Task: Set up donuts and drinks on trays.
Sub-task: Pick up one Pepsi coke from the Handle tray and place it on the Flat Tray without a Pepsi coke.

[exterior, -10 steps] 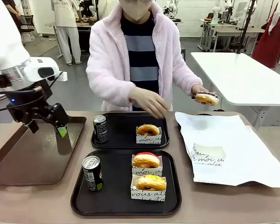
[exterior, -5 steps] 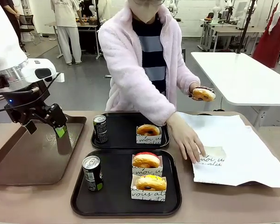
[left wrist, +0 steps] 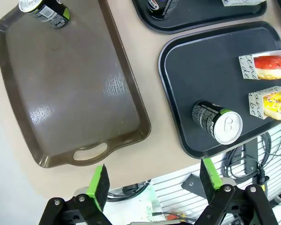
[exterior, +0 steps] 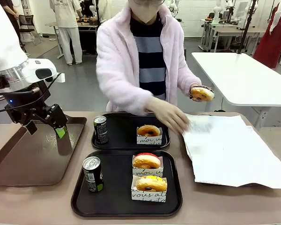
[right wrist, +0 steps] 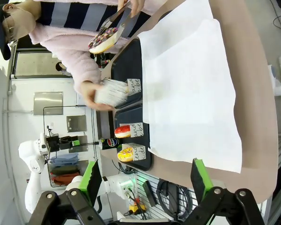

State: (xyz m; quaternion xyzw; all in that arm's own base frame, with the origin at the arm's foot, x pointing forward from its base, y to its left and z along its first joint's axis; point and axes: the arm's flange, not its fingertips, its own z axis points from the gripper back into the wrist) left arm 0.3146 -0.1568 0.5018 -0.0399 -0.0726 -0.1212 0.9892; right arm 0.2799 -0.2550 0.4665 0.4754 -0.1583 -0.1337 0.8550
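The desk [exterior: 37, 206] carries a white paper sheet [exterior: 229, 150], a brown tray [exterior: 33, 159] and two black trays. The near tray [exterior: 122, 206] holds a can [exterior: 92, 174] and two sleeved donuts: a red-iced one [exterior: 146, 161] and a yellow-iced one [exterior: 151, 183]. The far tray [exterior: 124, 123] holds a second can [exterior: 100, 129] and a glazed donut [exterior: 149, 131]. The person holds a donut [exterior: 201, 93] in one hand and a blurred white sleeve in the other hand [exterior: 171, 116]. The left claw [exterior: 46, 123] hangs over the brown tray, wide open and empty. The right claw [right wrist: 145, 180] is also wide open and empty.

Robotics lab: white worktables [exterior: 243, 77], other rigs in bkgd
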